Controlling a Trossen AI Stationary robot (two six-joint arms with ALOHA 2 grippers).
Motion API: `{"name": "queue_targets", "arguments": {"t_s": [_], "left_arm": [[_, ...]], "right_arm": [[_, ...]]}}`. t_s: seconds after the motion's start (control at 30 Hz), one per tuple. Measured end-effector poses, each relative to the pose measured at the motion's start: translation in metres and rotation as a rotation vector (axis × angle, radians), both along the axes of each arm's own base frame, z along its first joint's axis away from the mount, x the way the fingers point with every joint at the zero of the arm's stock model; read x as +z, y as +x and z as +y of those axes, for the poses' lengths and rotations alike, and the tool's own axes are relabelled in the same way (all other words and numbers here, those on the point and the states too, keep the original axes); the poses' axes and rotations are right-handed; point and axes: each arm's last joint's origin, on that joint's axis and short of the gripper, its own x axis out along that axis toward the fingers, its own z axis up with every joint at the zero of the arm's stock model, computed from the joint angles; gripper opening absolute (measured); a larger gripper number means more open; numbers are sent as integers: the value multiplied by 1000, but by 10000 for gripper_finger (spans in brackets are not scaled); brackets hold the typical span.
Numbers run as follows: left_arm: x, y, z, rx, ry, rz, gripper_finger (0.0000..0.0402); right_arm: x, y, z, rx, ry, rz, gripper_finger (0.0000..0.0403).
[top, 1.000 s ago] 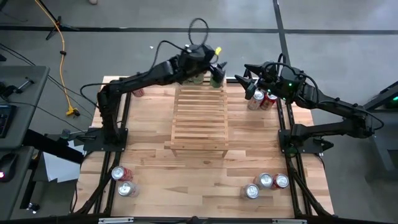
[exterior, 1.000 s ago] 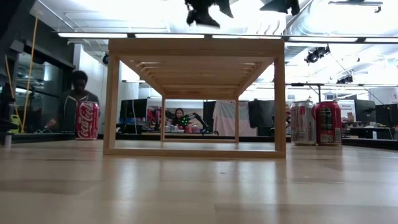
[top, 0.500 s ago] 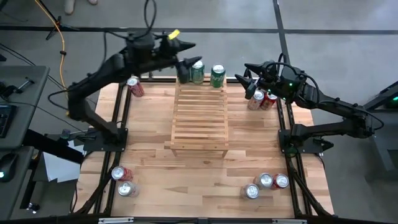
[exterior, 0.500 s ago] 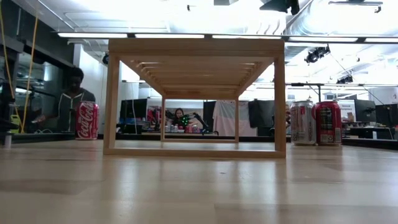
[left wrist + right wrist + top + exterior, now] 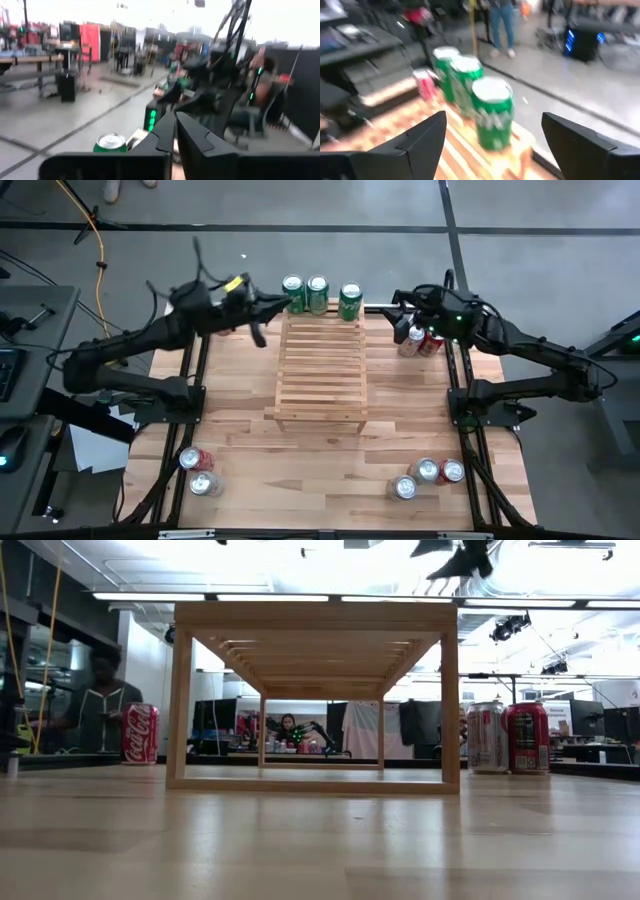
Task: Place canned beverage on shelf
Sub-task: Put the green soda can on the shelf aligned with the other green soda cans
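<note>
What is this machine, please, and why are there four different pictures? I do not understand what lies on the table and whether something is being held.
It is a robot with two dark arms at a wooden table; each arm ends in a two-finger gripper. One camera looks straight down from above, one looks level across the tabletop, and one sits on each wrist.

In the middle stands the shelf, a slatted wooden rack. Three green cans stand in a row at its far end. Red and silver cans stand near the right arm, and more wait at both near corners.

The left gripper is shut and empty, beside the shelf's far left corner. The right gripper is open, holds nothing, and is above the cans on its side.
</note>
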Motion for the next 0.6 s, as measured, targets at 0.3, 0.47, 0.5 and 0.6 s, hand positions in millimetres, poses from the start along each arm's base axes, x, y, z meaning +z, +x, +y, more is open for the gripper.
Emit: {"name": "queue_targets", "arguments": {"t_s": [0.3, 0.47, 0.5, 0.6], "left_arm": [[-8, -42, -7, 51, 61, -110, 1], [-4, -50, -8, 70, 106, -122, 1], [-4, -49, -8, 70, 106, -122, 1], [-4, -49, -8, 66, 106, -117, 1]], "right_arm": [[-56, 42, -15, -43, 168, 298, 119], [-72, 63, -33, -32, 169, 312, 21], [-75, 65, -35, -38, 170, 311, 25], [-79, 69, -42, -52, 170, 312, 10]]}}
